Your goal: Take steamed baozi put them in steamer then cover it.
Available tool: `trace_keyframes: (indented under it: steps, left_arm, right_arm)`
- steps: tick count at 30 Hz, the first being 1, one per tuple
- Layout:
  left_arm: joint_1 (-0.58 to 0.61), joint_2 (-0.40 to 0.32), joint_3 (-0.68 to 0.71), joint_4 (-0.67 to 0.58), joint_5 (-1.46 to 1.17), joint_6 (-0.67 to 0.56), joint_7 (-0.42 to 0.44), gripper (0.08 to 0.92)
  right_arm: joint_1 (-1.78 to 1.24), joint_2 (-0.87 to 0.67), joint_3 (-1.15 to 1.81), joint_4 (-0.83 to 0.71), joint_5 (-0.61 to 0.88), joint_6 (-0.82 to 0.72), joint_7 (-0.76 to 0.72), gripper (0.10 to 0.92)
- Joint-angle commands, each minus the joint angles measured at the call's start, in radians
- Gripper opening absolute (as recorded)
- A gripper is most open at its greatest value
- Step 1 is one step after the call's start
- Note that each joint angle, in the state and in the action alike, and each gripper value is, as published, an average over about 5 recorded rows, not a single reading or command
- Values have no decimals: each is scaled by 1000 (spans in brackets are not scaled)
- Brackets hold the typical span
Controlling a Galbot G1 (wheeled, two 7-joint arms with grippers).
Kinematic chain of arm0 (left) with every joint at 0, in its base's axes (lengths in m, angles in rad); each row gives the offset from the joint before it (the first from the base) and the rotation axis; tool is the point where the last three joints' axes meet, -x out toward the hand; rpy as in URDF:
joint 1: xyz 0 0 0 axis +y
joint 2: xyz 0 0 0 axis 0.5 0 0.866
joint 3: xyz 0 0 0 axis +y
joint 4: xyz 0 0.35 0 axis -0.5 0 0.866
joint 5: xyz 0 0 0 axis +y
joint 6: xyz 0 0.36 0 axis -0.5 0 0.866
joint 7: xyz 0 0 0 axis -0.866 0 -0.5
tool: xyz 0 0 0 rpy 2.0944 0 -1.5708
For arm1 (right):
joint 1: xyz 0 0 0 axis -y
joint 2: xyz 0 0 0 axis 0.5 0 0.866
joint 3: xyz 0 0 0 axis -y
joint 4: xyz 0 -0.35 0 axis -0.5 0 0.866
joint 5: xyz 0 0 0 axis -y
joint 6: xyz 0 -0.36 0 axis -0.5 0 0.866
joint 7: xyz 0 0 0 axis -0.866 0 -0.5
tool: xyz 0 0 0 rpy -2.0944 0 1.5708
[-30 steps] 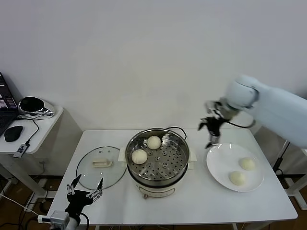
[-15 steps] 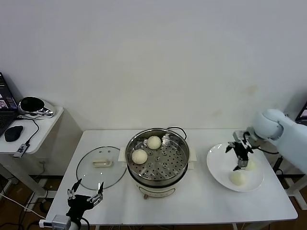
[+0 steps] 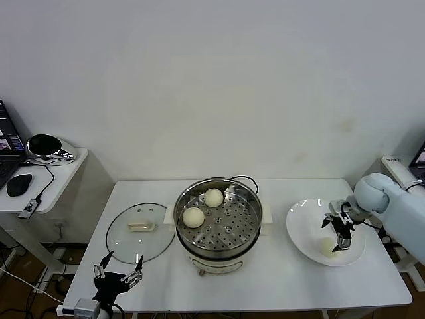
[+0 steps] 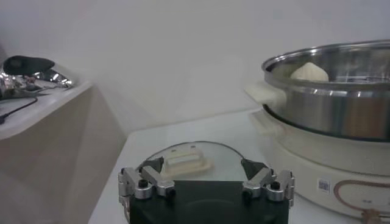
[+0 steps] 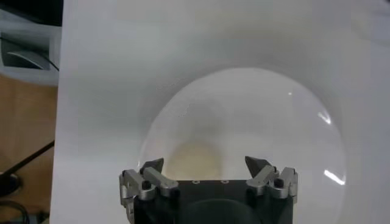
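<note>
- Head view: two baozi lie in the steamer at mid-surface. The right claw, fingers apart and empty, hangs over the plate, just above a bun. Only that one bun shows on the plate; the claw may hide another. The cover lies flat beside the steamer. The left claw is parked well above the front edge of the surface.
- Left wrist view: the left claw, fingers apart, holds nothing and faces the cover.
- Right wrist view: the bun sits between the spread fingers, seemingly off-centre, so a closing grip may nudge it away or squash the soft dough.
- No legible writing; a steamer label is unreadable.
</note>
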Motion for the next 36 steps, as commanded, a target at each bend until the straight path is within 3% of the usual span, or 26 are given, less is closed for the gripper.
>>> trace_keyframes:
  steps: [1, 23, 32, 36]
  left_arm:
    - [-2, 0, -1, 8, 1, 1, 2, 823]
    - [-10, 2, -1, 33, 0, 0, 0, 823]
    - [-11, 0, 1, 34, 0, 0, -1, 823]
    - [-11, -1, 3, 35, 1, -1, -1, 823]
  right_arm:
    - [-50, 23, 33, -58, -40, 23, 12, 823]
    - [-56, 50, 31, -95, -68, 30, 30, 822]
    - [-56, 54, 30, -103, -74, 28, 31, 639]
    - [-54, 49, 31, -101, -71, 27, 30, 599]
